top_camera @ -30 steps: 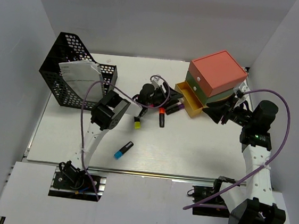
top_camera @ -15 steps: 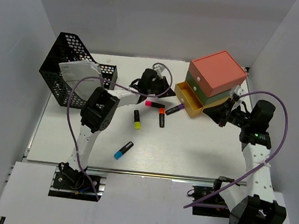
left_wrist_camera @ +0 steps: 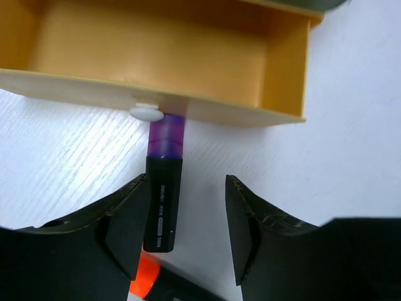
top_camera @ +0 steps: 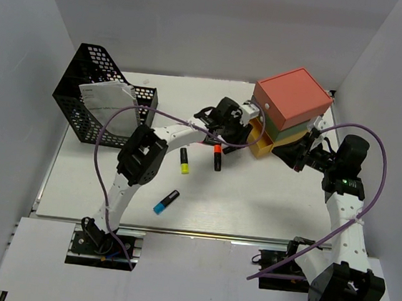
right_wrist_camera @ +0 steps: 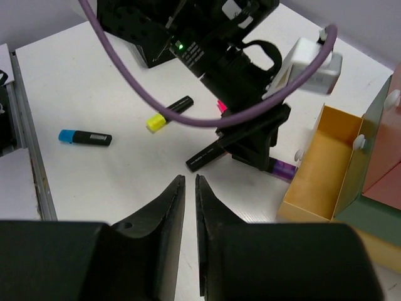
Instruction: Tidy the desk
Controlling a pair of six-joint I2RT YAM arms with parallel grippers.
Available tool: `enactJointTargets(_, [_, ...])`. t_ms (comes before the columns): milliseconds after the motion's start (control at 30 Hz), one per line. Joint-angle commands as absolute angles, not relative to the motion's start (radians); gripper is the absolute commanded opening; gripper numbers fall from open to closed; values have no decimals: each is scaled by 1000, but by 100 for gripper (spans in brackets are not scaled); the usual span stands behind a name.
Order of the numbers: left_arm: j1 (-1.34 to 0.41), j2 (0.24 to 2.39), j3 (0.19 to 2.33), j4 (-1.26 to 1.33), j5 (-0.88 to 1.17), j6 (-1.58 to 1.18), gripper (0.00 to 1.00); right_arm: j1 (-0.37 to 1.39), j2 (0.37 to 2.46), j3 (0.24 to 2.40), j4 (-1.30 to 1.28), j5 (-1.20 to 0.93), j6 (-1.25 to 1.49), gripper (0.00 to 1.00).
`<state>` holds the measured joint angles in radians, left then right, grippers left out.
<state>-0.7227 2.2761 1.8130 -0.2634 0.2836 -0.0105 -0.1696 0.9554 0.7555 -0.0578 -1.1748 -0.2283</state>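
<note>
The white desk [top_camera: 267, 201] holds several markers. My left gripper [top_camera: 238, 126] is open, low over the desk at the front of the open yellow drawer [left_wrist_camera: 169, 56]. A purple-capped black marker [left_wrist_camera: 164, 188] lies between its jaws, close to the left finger [left_wrist_camera: 125, 232], its cap touching the drawer front under a white knob [left_wrist_camera: 146, 113]. An orange-capped marker [left_wrist_camera: 145, 279] lies just to the left. My right gripper [right_wrist_camera: 190, 188] is shut and empty, hovering over bare desk right of the drawer [top_camera: 260, 147].
The coral, green and yellow drawer box [top_camera: 293, 99] stands at the back right. A black mesh basket [top_camera: 87, 74] with white papers stands at the back left. Yellow [top_camera: 184, 164], orange [top_camera: 217, 157] and blue [top_camera: 166, 201] markers lie mid-desk.
My left gripper has turned nearly in place by the yellow drawer's front and now covers the purple marker in the top view. The right arm has barely moved.
</note>
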Motion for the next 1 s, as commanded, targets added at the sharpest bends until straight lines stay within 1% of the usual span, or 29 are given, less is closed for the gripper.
enactJointTargets(0, [-736,2240,1796,-305,223,144,61,-170,946,781,-57,-1186,-249,18])
enactJointTargets(133, [-755,2241,1767,-272,192,209,62,-169,946,781,-57,-1184,-250,18])
enactJointTargets(533, [-764,2339,1839,-282,158,229,63,-170,940,779,-61,-1183,-258,19])
enactJointTargets(733, [-764,2359,1856,-290,140,226,60,-172,937,779,-61,-1181,-262,19])
enactJointTargets(833, [-764,2327,1821,-266,118,219,53,-170,933,779,-61,-1184,-264,19])
enactJointTargets(867, [-764,2312,1809,-255,109,216,49,-170,934,779,-61,-1184,-264,19])
enactJointTargets(900, [-764,2297,1778,-233,107,209,40,-170,933,779,-61,-1183,-264,19])
enactJointTargets(967, [-764,2255,1758,-219,106,199,33,-172,931,779,-63,-1184,-264,19])
